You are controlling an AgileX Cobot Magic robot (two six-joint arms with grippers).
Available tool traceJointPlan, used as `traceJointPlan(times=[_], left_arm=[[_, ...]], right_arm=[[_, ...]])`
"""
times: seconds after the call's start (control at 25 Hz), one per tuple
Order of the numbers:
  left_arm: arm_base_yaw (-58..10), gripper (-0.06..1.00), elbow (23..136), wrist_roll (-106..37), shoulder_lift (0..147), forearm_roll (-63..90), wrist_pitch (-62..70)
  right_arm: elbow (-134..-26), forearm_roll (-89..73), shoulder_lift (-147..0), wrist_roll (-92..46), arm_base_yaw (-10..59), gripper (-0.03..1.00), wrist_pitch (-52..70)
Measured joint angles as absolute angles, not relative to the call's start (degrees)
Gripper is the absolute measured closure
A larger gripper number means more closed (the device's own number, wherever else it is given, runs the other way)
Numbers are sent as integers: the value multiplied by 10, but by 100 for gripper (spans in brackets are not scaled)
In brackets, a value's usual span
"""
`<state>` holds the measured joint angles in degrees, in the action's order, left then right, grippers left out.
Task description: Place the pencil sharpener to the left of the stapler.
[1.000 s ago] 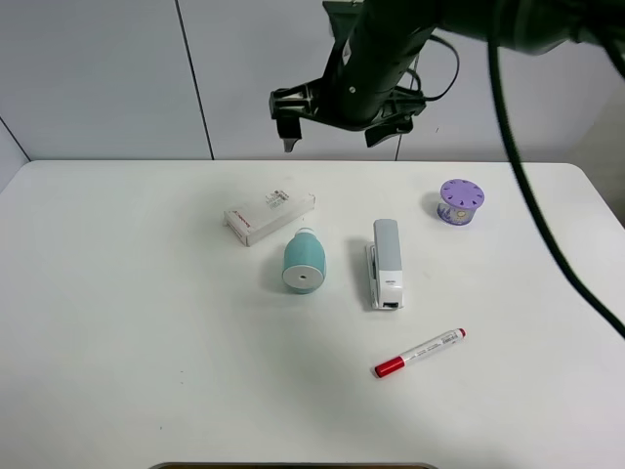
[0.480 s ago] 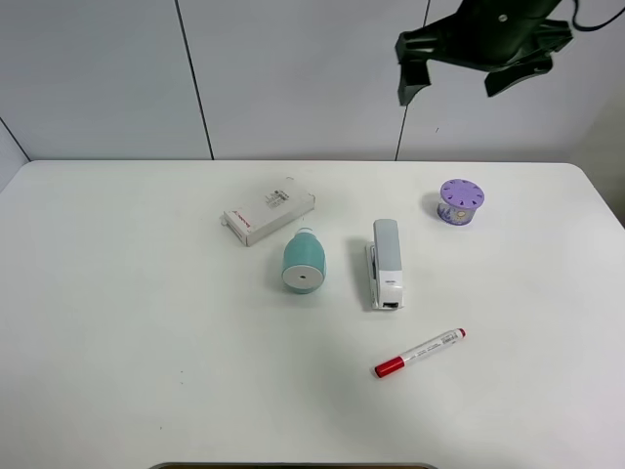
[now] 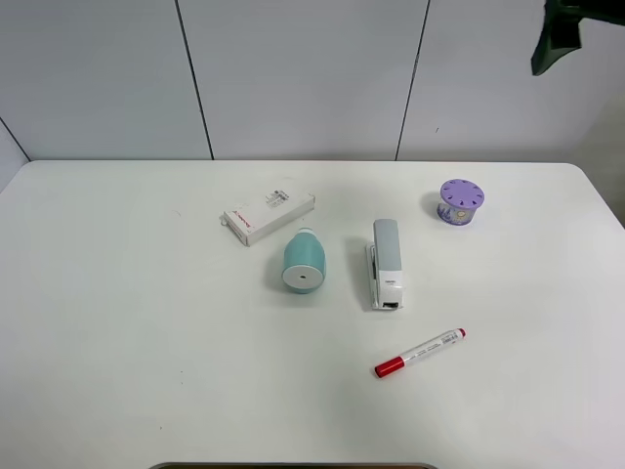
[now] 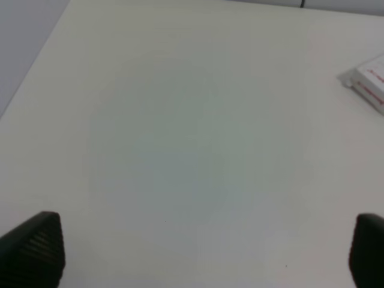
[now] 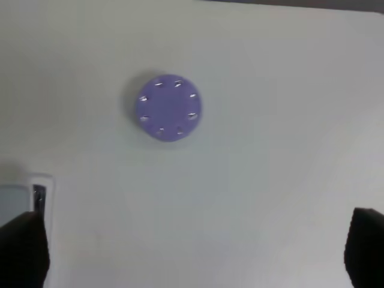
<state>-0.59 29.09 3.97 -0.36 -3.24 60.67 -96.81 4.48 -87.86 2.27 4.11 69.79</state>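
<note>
Far below the right claw [image 5: 192, 252], spread wide and empty, the sharpener [image 3: 304, 262] lies left of the stapler [image 3: 387, 262]; the left claw [image 4: 198, 252] gapes too.

light: bright, even | shadows: faint | wrist views: soft, blurred

Laboratory test station with office supplies. Evidence: bare white table [image 3: 117, 322] backed by plain grey wall panels [image 3: 293, 78] at 12 o'clock. Desk items are laid out apart: stapler [image 3: 387, 262], red-capped marker [image 3: 420, 353], white box [image 3: 269, 215], pencil sharpener [image 3: 304, 261].
</note>
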Motion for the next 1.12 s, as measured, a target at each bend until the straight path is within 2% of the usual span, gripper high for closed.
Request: traceJointPlan(times=[0.24, 0.56, 0.88, 1.12], left_arm=[[-6, -1, 291, 40, -4, -32, 607], [-6, -1, 291, 40, -4, -32, 607], [-6, -1, 291, 40, -4, -32, 607], [-6, -1, 291, 40, -4, -32, 607]], right_arm=[[-952, -9, -841, -7, -28, -1, 699], [-818, -13, -745, -61, -76, 0, 673], [-677, -23, -583, -79, -78, 0, 609], [-564, -28, -456, -92, -34, 0, 591]])
